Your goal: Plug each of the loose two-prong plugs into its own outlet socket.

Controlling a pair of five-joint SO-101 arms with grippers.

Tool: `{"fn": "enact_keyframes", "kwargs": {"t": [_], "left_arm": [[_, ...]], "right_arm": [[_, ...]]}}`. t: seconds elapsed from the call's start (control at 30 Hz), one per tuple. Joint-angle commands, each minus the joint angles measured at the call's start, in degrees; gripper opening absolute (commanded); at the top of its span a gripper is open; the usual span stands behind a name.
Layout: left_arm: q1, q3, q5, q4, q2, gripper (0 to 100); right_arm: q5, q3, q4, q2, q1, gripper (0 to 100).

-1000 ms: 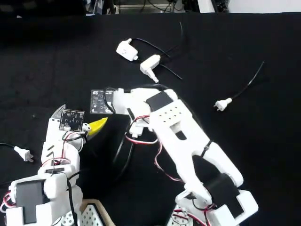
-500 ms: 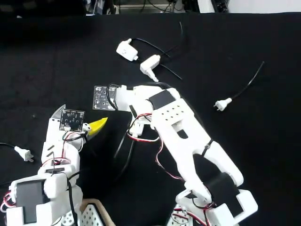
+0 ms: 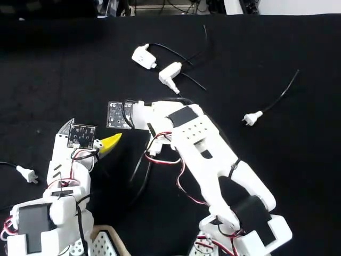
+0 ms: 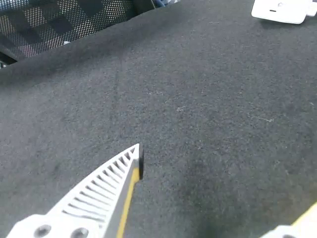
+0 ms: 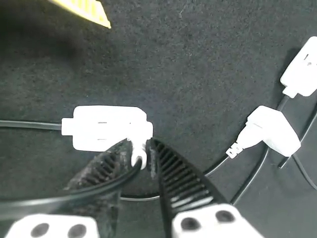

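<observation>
My right gripper (image 5: 146,148) is shut on a small white plug (image 5: 140,154), whose black cable (image 5: 59,196) runs back over one finger. The plug touches the end of a white outlet socket (image 5: 106,128) lying on the black cloth. From above, the right arm (image 3: 186,128) covers this spot. Farther off lie another white socket (image 3: 143,56) and a white plug (image 3: 170,73) with black leads. Loose two-prong plugs rest at the right (image 3: 252,117) and the far left (image 3: 26,173). My left gripper (image 4: 218,193) is open and empty, its yellow finger (image 3: 109,143) just left of the right wrist.
Black cables (image 3: 139,170) loop beside the right arm's base side. A perforated bracket (image 3: 104,242) sits at the front edge. A mesh chair (image 4: 59,25) stands beyond the table's edge, and a white object (image 4: 280,10) lies at the frame's rim.
The right arm's wrist has shifted slightly to the right over the socket. The left arm has kept still.
</observation>
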Motion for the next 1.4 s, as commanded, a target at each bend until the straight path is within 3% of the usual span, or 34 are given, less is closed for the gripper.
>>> {"fn": "enact_keyframes", "kwargs": {"t": [0.0,0.6,1.0,1.2,1.37], "left_arm": [[0.04,1.10,-0.18,0.35,-1.23,52],[0.04,1.10,-0.18,0.35,-1.23,52],[0.04,1.10,-0.18,0.35,-1.23,52],[0.04,1.10,-0.18,0.35,-1.23,52],[0.04,1.10,-0.18,0.35,-1.23,52]], "right_arm": [[0.26,-0.31,-0.62,-0.13,0.53,1.2],[-2.99,0.75,0.97,-0.22,-2.90,1.2],[-2.64,4.44,-2.99,0.04,0.79,1.2],[-2.55,0.75,-3.60,7.78,2.73,1.2],[-3.08,-8.13,1.67,17.19,4.40,1.2]]}}
